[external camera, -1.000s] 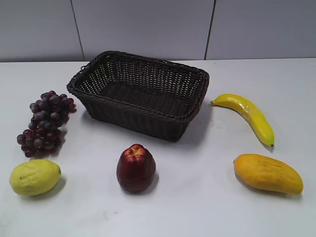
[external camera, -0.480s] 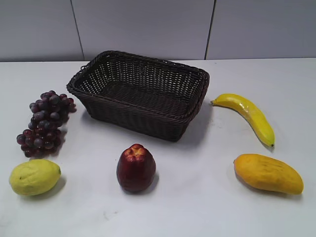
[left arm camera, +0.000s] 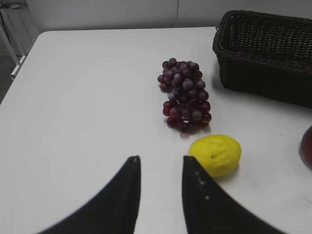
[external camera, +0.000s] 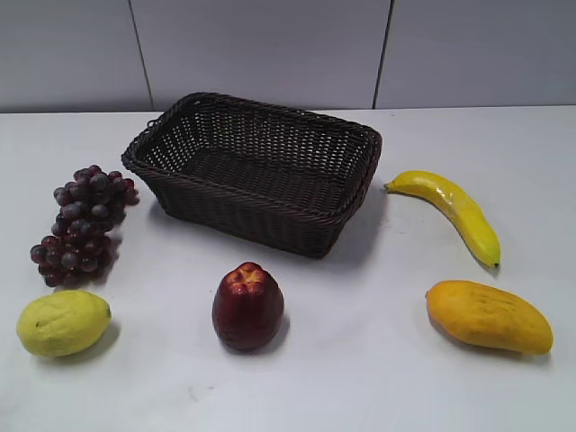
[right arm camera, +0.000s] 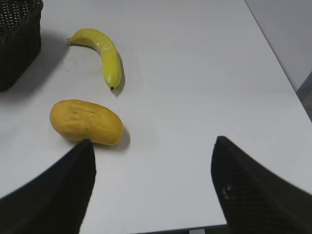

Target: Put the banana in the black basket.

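Lying on desk (external camera: 360, 378), left to right: grapes (external camera: 83, 223), lemon (external camera: 63, 322), apple (external camera: 247, 306), basket (external camera: 256, 169), banana (external camera: 453, 211) right of basket, apart; mango (external camera: 489, 316). Left jaws narrow, empty; right jaws wide, empty.

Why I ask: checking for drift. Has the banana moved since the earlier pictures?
No. The banana lies right of the black basket, same gap as before.
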Robot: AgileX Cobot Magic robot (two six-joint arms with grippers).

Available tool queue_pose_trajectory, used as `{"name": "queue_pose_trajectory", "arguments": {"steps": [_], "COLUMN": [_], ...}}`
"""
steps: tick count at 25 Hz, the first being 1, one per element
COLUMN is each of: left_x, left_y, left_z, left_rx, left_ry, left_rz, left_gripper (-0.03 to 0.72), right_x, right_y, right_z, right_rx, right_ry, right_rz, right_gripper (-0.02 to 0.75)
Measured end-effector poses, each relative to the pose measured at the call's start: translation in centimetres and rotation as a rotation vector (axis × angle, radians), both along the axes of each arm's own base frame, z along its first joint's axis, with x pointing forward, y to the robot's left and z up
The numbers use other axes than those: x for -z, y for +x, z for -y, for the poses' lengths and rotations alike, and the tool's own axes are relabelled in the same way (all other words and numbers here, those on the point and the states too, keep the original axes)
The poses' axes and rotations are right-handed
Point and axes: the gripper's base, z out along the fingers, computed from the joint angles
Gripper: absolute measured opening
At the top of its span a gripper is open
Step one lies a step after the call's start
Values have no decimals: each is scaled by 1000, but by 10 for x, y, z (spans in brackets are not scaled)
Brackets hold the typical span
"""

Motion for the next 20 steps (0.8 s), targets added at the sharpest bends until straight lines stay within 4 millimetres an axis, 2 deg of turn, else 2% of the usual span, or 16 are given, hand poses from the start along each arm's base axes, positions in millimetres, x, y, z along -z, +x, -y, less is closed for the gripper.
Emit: {"name": "queue_pose_trajectory", "arguments": {"steps": [4, 10, 15, 20], "left_x": [0, 0, 0, 0], "left_y": [0, 0, 0, 0], "left_z": [0, 0, 0, 0], "left_rx": [0, 0, 0, 0], "left_ry": [0, 0, 0, 0], "left_rz": [0, 0, 0, 0], "left_gripper": [215, 215, 215, 215], "right_x": [-18, -35, -30, -12], "right_y": [15, 63, 114, 171], "right_z": [-2, -5, -8, -12], "right_rx": [-12, -30, -42, -70], "right_ry": [4, 1, 2, -27], "right_rz": [120, 211, 160, -43], "right_gripper": [601, 632, 634, 635]}}
